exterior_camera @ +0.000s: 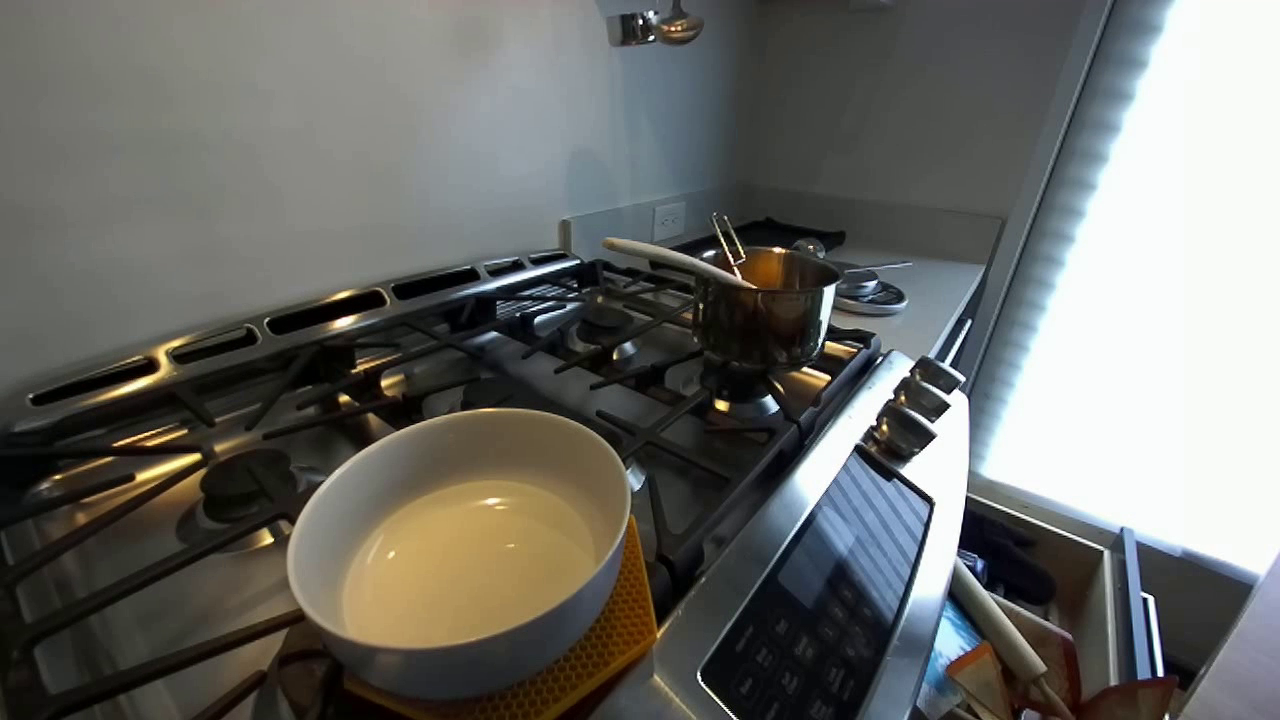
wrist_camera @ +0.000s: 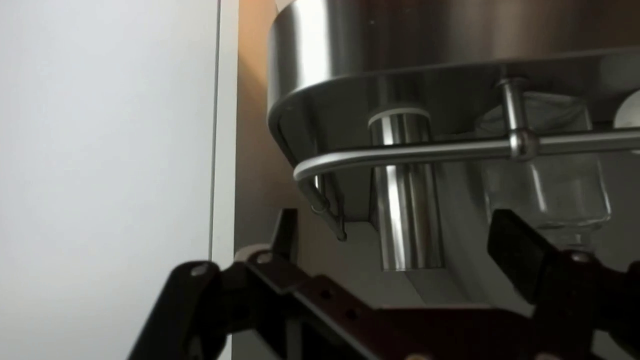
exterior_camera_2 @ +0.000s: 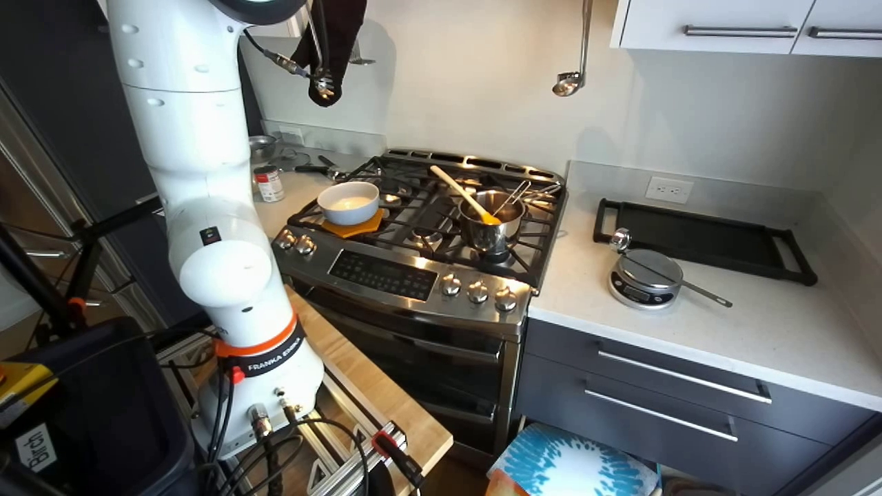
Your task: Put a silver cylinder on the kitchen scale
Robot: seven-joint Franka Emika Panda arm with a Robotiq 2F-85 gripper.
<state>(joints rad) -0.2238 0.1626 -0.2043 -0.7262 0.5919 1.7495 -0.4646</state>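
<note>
The silver cylinder (wrist_camera: 409, 220) is shiny metal with a pale rim at one end. In the wrist view it is on a metal-edged shelf, behind a thin rail that crosses it. My gripper (wrist_camera: 395, 232) is open; its two dark fingers appear on either side of the cylinder, apart from it, and hold nothing. The gripper is out of both exterior views. The round kitchen scale (exterior_camera_2: 642, 297) is on the white counter right of the stove in an exterior view, with a long-handled metal utensil (exterior_camera_2: 703, 294) across its silver top. The scale also shows in an exterior view (exterior_camera: 880, 302).
A white cabinet door (wrist_camera: 110, 175) stands left of my gripper. The shelf's rail (wrist_camera: 460, 151) and metal band (wrist_camera: 425, 35) are close by. A glass jar (wrist_camera: 545, 187) is right of the cylinder. A pot (exterior_camera_2: 490, 235), a white bowl (exterior_camera_2: 349, 207) and a black tray (exterior_camera_2: 703, 238) are lower down.
</note>
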